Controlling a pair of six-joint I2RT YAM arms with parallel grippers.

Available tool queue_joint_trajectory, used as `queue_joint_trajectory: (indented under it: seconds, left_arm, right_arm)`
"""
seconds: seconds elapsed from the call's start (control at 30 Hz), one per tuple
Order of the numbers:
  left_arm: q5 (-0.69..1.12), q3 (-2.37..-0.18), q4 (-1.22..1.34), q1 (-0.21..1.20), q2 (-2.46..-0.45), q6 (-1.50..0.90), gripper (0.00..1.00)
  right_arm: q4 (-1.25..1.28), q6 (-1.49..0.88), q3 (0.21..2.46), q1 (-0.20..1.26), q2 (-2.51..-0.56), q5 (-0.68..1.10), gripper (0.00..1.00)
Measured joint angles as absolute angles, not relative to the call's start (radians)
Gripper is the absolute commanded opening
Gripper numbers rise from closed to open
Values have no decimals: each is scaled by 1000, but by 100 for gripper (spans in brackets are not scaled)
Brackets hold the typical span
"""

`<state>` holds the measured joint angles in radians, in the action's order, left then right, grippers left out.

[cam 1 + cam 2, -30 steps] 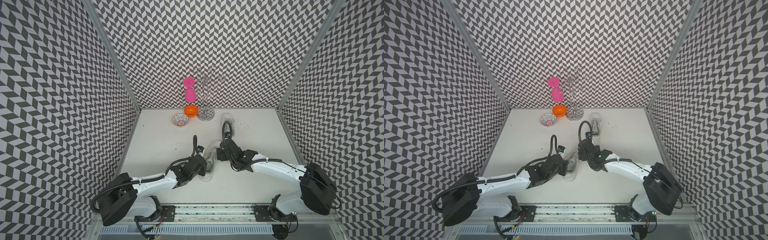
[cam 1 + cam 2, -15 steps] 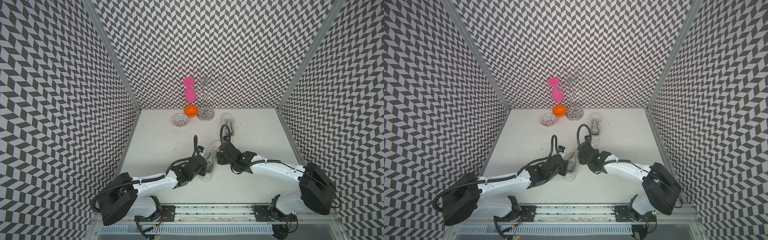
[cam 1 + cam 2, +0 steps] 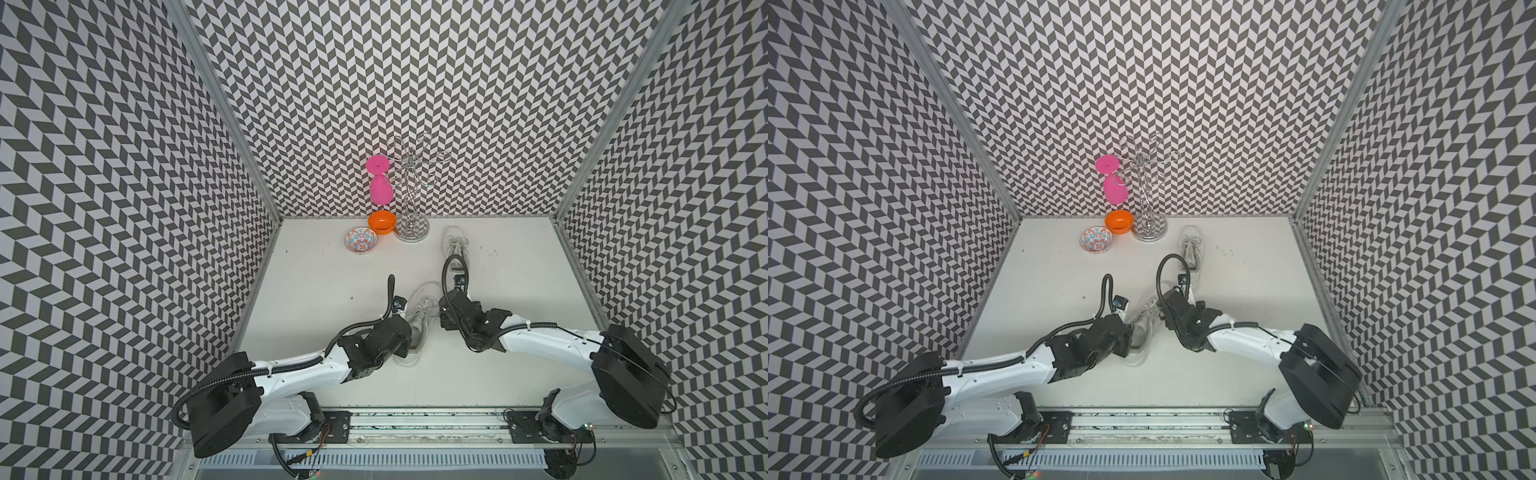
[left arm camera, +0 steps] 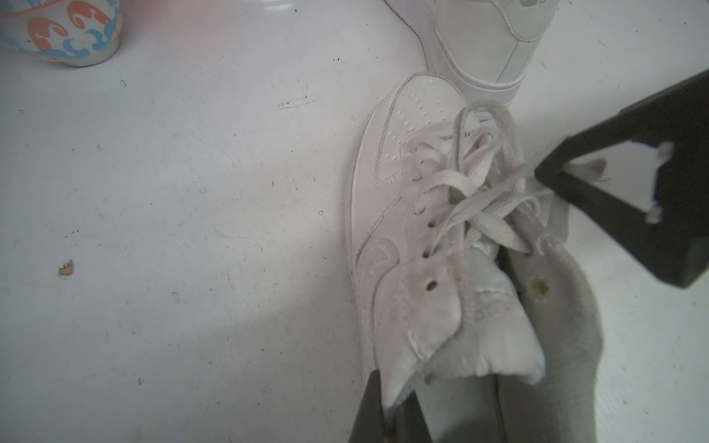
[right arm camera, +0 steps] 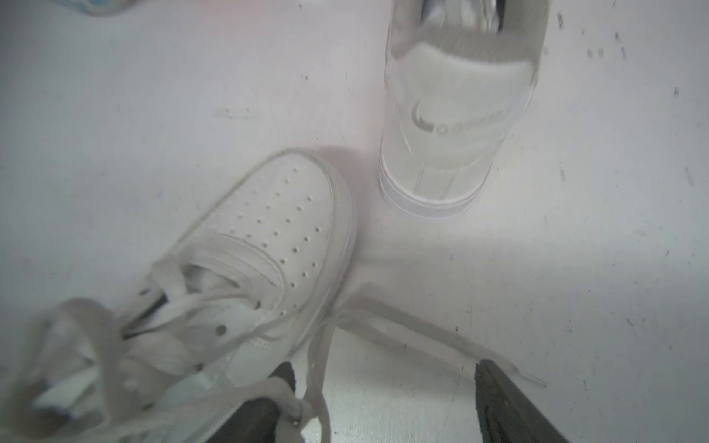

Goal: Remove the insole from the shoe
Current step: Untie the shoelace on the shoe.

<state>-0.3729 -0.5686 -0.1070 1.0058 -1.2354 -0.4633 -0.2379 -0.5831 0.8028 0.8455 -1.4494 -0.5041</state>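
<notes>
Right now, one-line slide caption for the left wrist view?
Left end effector grips collar of laced white sneaker; second sneaker, patterned bowl nearby.

Three walls close in the desk (image 3: 324, 291): a back wall (image 3: 415, 83) and two side walls (image 3: 104, 208) (image 3: 685, 249), all covered in the same black-and-white chevron pattern. Bare aluminium posts (image 3: 224, 112) (image 3: 623, 104) run up the two rear corners where the walls meet. The desk top is matt white and evenly lit, and the shadows on it are soft. Close up it is worn, with a grey scuff (image 4: 297, 102), a small brown chip (image 4: 66, 267) and dark specks (image 5: 598, 50). Along the desk's front edge lies a metal rail (image 3: 415, 419), with a slotted white grille (image 3: 395, 459) just below it.
</notes>
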Motion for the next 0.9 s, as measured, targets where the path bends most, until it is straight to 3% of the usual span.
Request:
queue_joint_trajectory:
  seconds: [0.17, 0.6, 0.9]
  left_arm:
    - [-368, -569, -106, 1036, -1238, -457, 0]
    - [-363, -548, -112, 1084, -1204, -461, 0]
    - [-366, -542, -114, 1084, -1198, -463, 0]
  right_arm:
    - [-126, -570, 806, 827, -1435, -564, 82]
    - [-133, -529, 817, 671, -1445, -640, 95]
    - [-160, -476, 902, 519, -1445, -618, 97]
